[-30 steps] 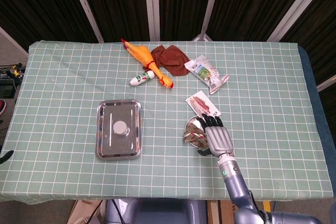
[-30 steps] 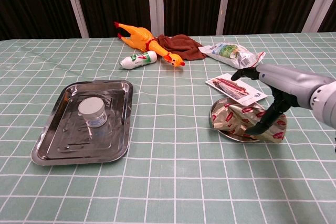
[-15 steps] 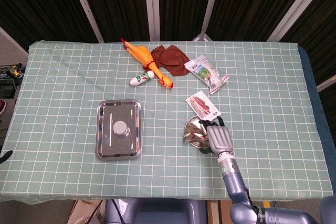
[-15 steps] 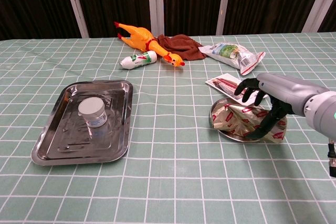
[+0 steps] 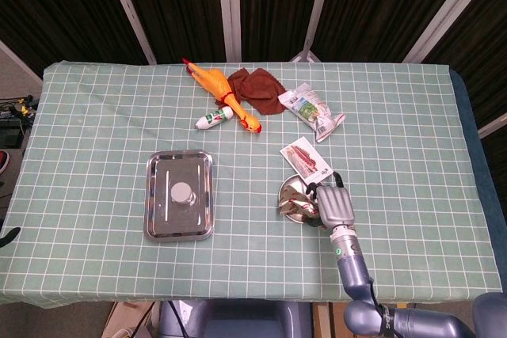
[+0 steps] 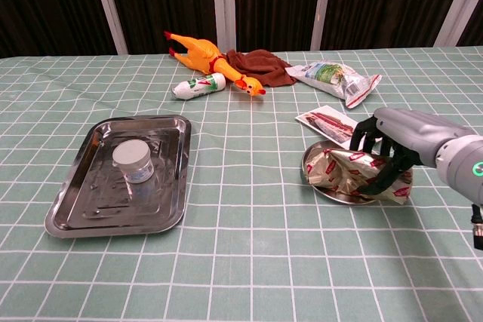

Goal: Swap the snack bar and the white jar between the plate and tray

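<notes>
Now snack bar [image 6: 349,172] lies left-right across plate [image 6: 317,184], right hand [image 6: 386,143] gripping.

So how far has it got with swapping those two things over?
Nothing is swapped yet. The white jar stands in the tray, and the snack bar lies on the plate. The right hand is down on the snack bar with its fingers curled around it, though nothing is lifted. Both moves are left to do. The left hand is almost out of sight.

Green checked tablecloth [image 5: 95,116] on table; dark slatted wall [image 5: 174,5], pale diagonal battens.
</notes>
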You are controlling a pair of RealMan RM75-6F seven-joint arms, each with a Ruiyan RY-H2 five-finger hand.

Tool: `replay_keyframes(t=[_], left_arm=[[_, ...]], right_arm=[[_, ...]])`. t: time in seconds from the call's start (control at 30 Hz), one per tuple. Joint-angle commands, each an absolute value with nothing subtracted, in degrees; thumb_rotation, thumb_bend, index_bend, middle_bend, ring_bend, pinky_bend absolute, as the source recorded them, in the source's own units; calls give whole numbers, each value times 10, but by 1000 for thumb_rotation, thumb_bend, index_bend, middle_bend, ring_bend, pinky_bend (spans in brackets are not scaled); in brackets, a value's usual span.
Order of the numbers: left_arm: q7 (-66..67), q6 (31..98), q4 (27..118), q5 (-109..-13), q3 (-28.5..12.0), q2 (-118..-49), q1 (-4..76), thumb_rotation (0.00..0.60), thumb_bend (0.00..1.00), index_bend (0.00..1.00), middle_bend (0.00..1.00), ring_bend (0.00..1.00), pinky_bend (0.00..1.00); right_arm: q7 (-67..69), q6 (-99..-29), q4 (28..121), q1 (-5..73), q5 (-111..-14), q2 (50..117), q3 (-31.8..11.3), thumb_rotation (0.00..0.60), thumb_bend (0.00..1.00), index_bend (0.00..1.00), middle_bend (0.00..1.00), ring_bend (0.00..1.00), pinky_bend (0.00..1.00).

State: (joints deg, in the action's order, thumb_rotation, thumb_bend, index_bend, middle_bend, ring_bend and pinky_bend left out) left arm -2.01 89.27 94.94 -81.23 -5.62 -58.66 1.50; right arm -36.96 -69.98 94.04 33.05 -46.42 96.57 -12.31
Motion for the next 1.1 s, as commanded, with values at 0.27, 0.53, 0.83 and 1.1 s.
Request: replay_keyframes(t=[0.27,0.53,0.83,1.1], left_arm=[[-18,890,951,-810,-56,-586,15,600,184,238,0,0,93],[-21,892,953,-810,-57,-585,14,600,185,238,0,0,94],[-22,890,952,-811,-57,-585,15,600,185,238,0,0,94],[-22,882,949,-798,-61,-586,17,600,185,238,0,0,94]], right_arm=[[-362,-703,919,332,-481,974,-116,600,404,615,623,653,185],[-318,-698,929,334,-526,967,-126,600,463,636,643,671,213],[-280,-682,952,369,-585,954,-168,600,463,636,642,671,213],[-249,-601,910,437,-561,979,-214,600,463,635,619,588,201]])
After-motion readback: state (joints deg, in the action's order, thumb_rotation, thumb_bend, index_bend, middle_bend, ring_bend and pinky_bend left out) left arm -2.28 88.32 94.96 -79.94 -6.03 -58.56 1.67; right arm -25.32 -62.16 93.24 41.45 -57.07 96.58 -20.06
